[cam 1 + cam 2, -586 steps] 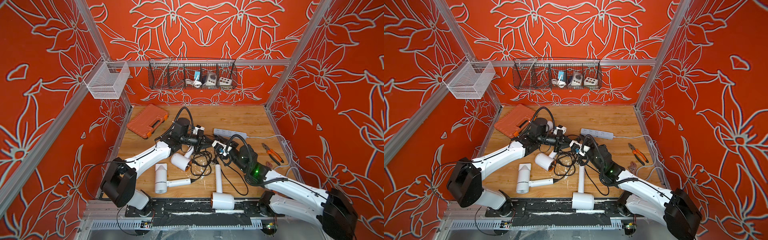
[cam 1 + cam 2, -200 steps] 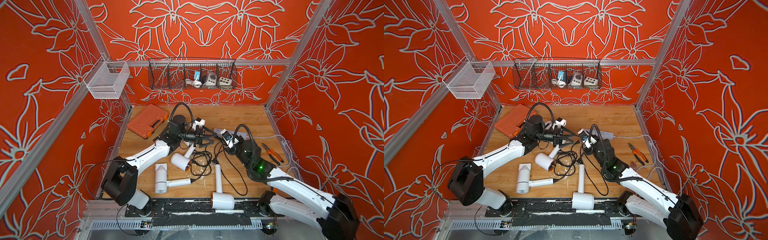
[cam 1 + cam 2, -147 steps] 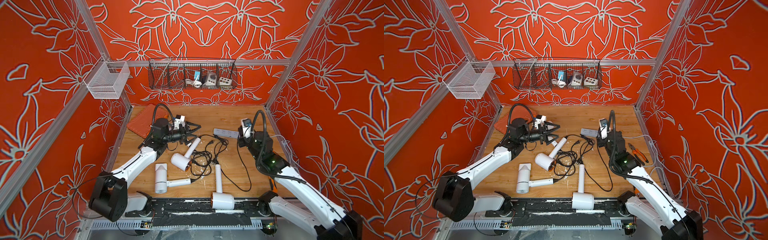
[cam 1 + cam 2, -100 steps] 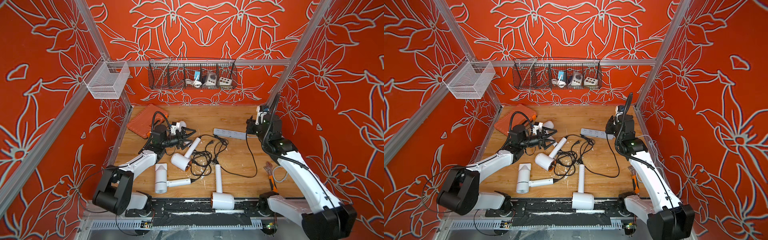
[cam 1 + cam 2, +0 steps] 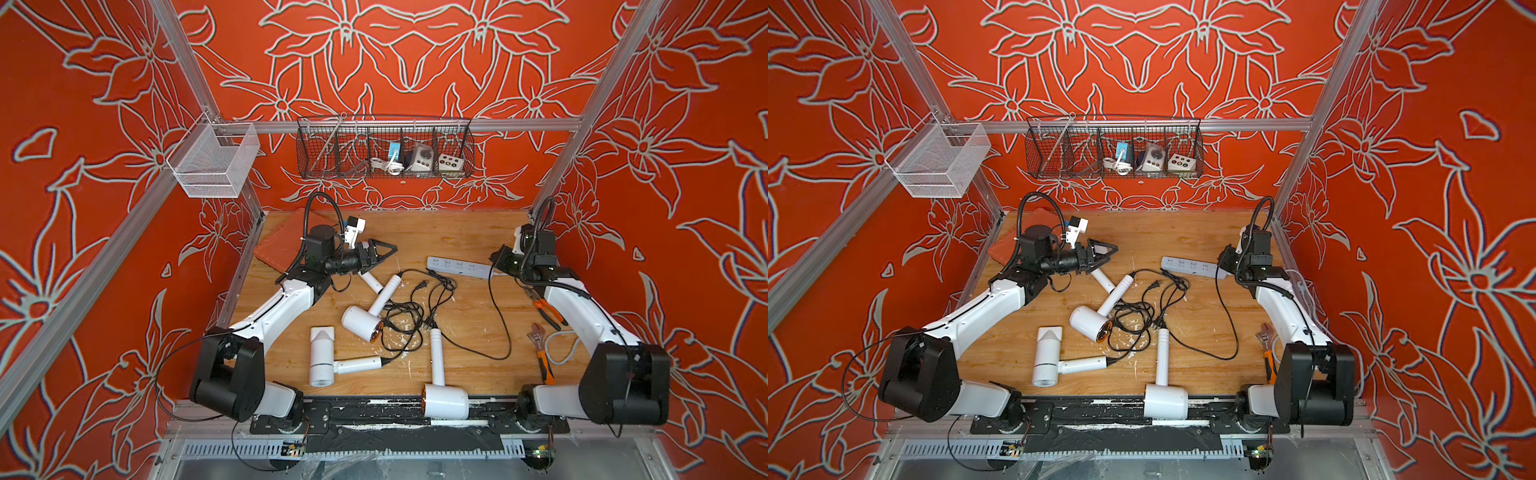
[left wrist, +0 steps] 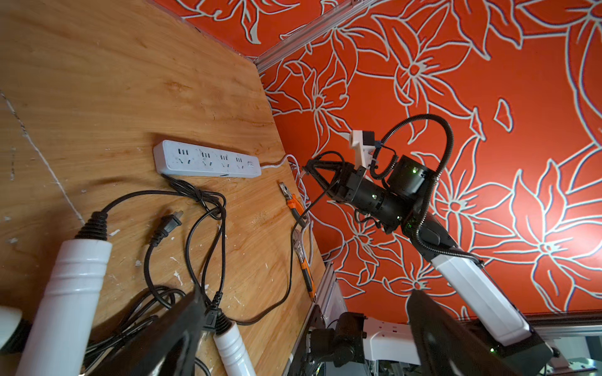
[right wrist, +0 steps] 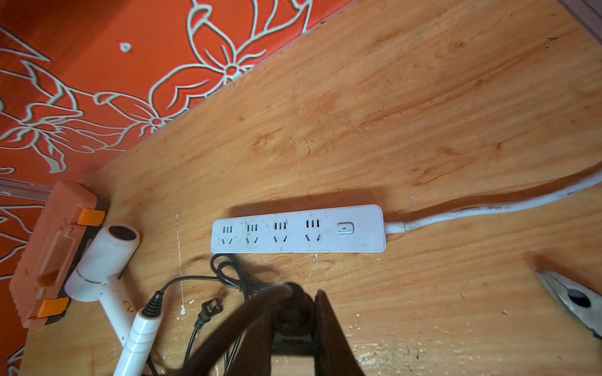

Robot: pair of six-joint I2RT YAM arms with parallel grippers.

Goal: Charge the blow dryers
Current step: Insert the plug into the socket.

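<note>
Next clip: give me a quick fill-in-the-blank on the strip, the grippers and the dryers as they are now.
1. Every socket of the power strip is ____.
2. The left gripper has its jaws ____.
3. The right gripper is shut on a thin black ____.
4. On the wooden table lie ____ white blow dryers.

Missing words: empty; open; cord; four.
</note>
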